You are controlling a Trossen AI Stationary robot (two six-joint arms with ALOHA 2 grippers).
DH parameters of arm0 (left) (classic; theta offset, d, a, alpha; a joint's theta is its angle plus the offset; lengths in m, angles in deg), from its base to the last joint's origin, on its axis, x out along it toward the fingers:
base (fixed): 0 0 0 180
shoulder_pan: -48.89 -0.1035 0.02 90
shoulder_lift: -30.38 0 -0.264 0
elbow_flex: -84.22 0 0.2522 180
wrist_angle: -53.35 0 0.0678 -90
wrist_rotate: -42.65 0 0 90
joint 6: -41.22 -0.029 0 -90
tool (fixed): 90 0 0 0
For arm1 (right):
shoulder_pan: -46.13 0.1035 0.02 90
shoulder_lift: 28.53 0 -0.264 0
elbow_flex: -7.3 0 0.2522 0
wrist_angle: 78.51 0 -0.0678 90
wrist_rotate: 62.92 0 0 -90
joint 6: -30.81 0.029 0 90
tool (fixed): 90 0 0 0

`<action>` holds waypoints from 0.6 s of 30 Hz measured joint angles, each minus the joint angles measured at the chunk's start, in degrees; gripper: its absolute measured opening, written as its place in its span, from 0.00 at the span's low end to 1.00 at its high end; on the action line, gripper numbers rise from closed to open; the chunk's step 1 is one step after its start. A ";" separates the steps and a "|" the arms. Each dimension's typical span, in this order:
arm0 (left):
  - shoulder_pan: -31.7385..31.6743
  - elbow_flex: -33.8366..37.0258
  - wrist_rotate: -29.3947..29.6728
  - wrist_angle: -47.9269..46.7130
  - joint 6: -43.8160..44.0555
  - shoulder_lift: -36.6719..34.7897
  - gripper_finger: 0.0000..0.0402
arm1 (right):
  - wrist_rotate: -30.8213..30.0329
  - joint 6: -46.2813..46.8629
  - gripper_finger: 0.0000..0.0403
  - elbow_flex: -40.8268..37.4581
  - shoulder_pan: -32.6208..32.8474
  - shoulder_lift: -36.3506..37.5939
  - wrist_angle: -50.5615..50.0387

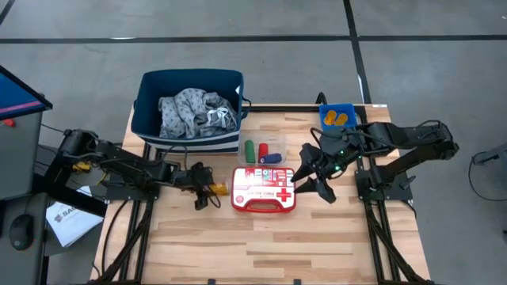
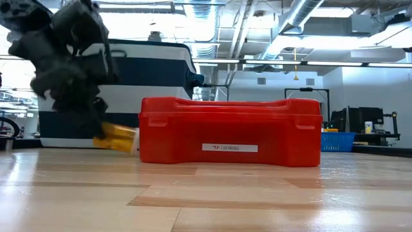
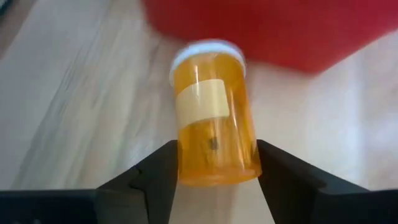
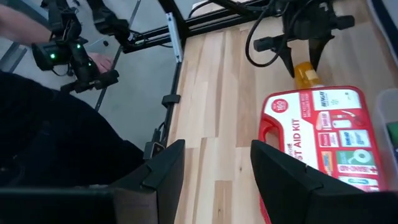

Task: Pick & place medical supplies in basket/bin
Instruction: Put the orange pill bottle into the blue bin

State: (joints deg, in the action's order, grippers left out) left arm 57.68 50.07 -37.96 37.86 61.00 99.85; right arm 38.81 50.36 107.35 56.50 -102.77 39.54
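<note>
An orange pill bottle (image 3: 214,118) with a white cap is held tilted just above the wooden table, just left of the red-and-white first-aid case (image 1: 264,190). My left gripper (image 1: 207,190) is shut on it. My right gripper (image 1: 313,178) hangs open above the table, right of the case, with nothing between its fingers (image 4: 155,168). The navy basket (image 1: 150,87) at the far left holds the grey-white cloth (image 1: 196,111). Green, red and dark blue cylinders (image 1: 261,150) stand in a clear tray behind the case. The small blue bin (image 1: 339,117) holds orange pieces. My left gripper pinches the pill bottle's bottom end (image 3: 186,168) between its two fingers, one on each side wall. The fingers come slanting down from the table's left side and lie along the bottle. The bottle is tilted, its white cap (image 2: 134,145) low by the case.
The first-aid case (image 2: 228,132) stands right against the bottle's cap end. The clear tray sits between basket and case. A person's hand (image 4: 99,62) and dark clothing show beyond the table's near edge. Bare wood (image 1: 261,245) lies toward the near edge.
</note>
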 joint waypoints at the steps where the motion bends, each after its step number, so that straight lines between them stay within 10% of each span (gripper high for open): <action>1: 0.61 -0.73 -0.15 0.52 0.36 0.00 0.48 | -0.02 0.00 0.45 -0.02 0.46 0.00 0.13; 18: 5.57 -9.48 0.32 0.61 4.30 -0.11 0.44 | -7.28 -0.03 0.45 0.00 6.83 -0.02 4.29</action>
State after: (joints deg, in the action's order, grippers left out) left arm 63.25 40.59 -37.64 38.47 65.30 99.74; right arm 31.53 50.33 107.34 63.33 -102.79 43.83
